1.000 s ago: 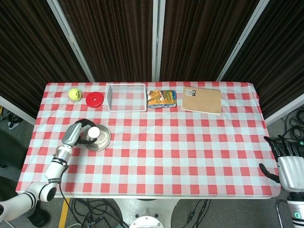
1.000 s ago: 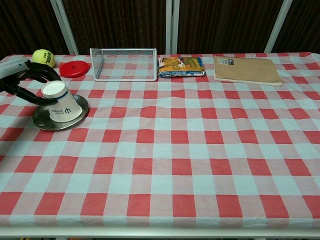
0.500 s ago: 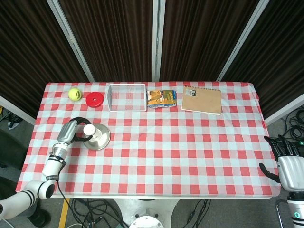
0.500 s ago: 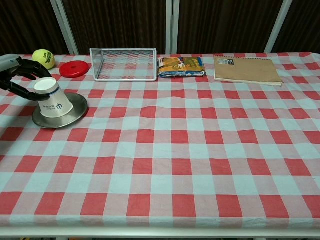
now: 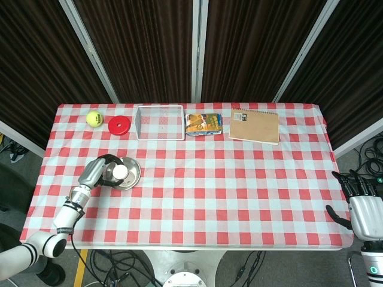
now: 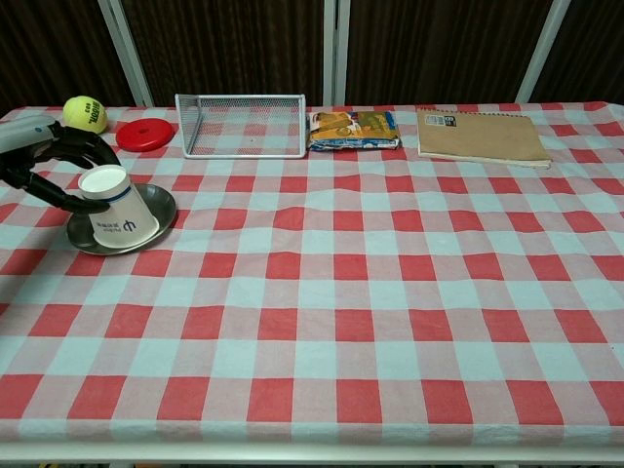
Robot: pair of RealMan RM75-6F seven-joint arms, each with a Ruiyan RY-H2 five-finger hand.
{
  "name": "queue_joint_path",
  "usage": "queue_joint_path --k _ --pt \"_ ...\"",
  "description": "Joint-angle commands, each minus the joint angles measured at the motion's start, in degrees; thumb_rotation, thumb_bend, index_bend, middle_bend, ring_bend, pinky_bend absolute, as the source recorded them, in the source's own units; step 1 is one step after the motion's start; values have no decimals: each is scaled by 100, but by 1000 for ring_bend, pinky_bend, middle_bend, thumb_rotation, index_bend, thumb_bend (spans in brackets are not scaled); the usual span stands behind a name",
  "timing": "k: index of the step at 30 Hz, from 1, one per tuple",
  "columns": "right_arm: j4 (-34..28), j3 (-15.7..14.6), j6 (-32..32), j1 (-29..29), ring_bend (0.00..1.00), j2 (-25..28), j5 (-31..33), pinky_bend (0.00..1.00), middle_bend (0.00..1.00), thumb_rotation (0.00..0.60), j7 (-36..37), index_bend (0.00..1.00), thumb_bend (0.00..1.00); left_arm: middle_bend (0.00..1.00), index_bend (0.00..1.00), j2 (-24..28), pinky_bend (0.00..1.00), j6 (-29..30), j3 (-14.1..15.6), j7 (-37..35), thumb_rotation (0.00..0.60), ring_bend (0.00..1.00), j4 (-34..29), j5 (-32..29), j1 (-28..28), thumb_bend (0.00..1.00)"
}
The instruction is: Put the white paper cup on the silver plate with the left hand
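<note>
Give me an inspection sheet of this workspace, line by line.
Surface: table under a red-and-white checked cloth.
Job's things: cup upside down, tilted, on the plate.
Clutter: ball, red disc, wire tray, snack pack, notebook along the far edge.
Hands: left hand curled around the cup's top; right hand off the table, holding nothing.
Cables: a tangle on the floor under the table.
Surroundings: dark curtains behind.

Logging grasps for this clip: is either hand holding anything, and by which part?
The left hand holds the white paper cup near its upturned base, over the silver plate. The right hand holds nothing.
</note>
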Motion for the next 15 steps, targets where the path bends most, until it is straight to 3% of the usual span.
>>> queue_joint_path --k 1,6,15 --pt "-7 4 0 7 73 5 -7 166 223 600 1 138 162 390 519 -223 166 15 -174 268 600 196 414 -247 -52 312" --pt "-4 -14 1 7 73 5 -39 166 223 600 9 138 163 390 519 -368 166 -74 -367 451 600 196 733 -532 -114 312" --pt "34 -31 40 -27 73 -14 -39 166 224 600 42 138 164 388 517 136 166 3 20 233 600 196 -368 -33 46 307"
